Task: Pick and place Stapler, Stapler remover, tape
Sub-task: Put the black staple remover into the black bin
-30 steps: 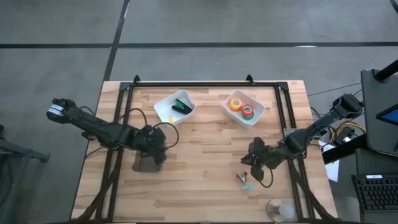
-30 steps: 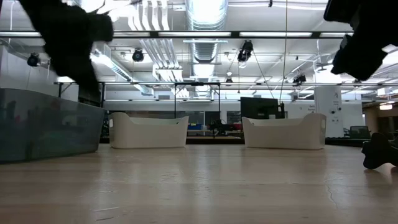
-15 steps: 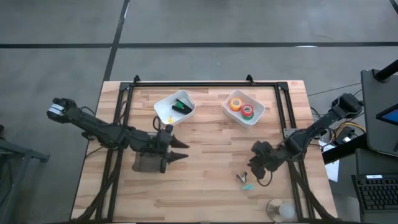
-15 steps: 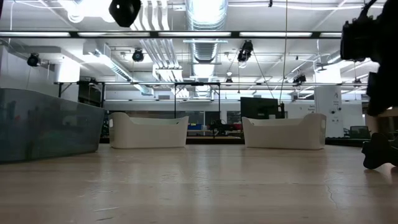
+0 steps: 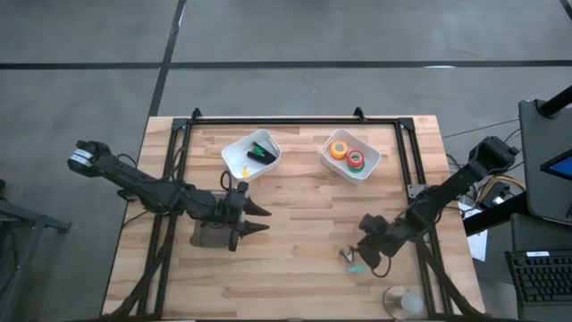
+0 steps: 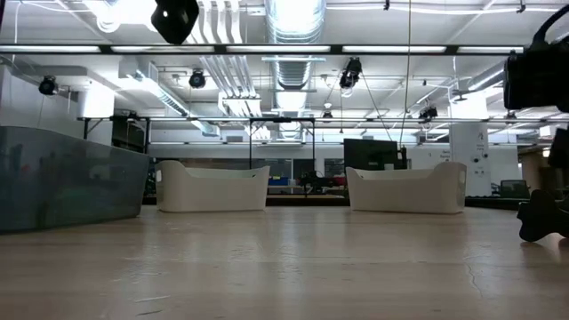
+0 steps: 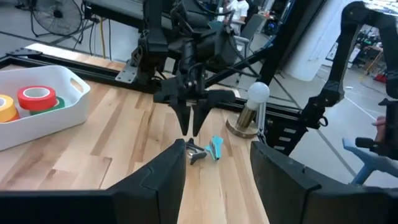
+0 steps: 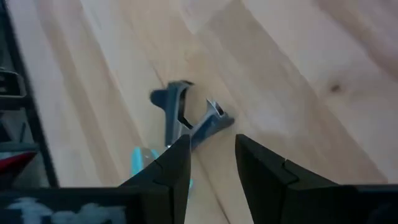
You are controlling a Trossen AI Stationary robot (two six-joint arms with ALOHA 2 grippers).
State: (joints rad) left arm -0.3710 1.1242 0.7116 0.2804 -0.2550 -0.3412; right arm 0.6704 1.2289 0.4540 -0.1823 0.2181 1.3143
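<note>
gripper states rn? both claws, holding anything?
Left claw: open, empty, above the table's middle-left.
Right claw: open, empty, just above the grey staple remover.

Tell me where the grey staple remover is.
High view: grey staple remover lies on the table's right front, beside a teal one, just under the right gripper.

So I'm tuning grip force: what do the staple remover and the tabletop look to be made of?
The staple remover looks like grey plastic handles with bright metal claws: the tips glint. The tabletop looks like light wood planks with a matte finish: grain lines and a knot show. The right gripper hovers open just above the remover.
</note>
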